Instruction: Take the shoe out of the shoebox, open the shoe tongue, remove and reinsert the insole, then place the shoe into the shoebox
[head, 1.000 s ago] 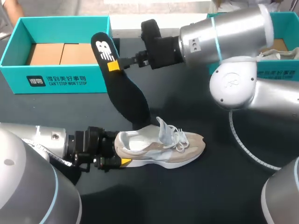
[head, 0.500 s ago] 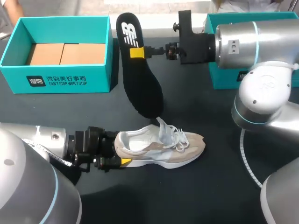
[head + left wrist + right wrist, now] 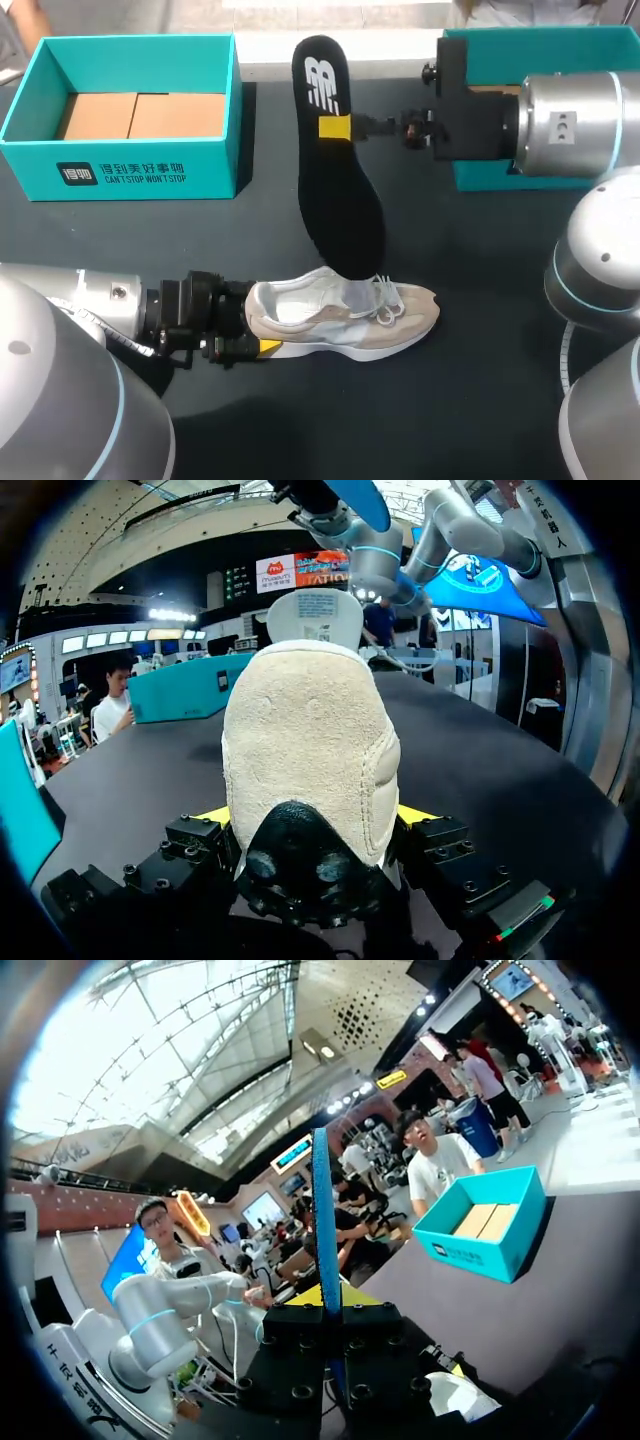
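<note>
The right claw (image 3: 335, 127) pinches the black insole (image 3: 340, 210) tight, holding it up over the shoe (image 3: 400, 318). The left claw (image 3: 257, 330) squeezes the shoe's heel from both sides.

Quick tally: two open teal cardboard shoeboxes, the left box (image 3: 120, 170) and the right box (image 3: 540, 48), one beige-and-white lace-up sneaker (image 3: 400, 320), one long black foam insole (image 3: 340, 200), plus two silver robot arms, left arm (image 3: 60, 330) and right arm (image 3: 570, 125).
</note>
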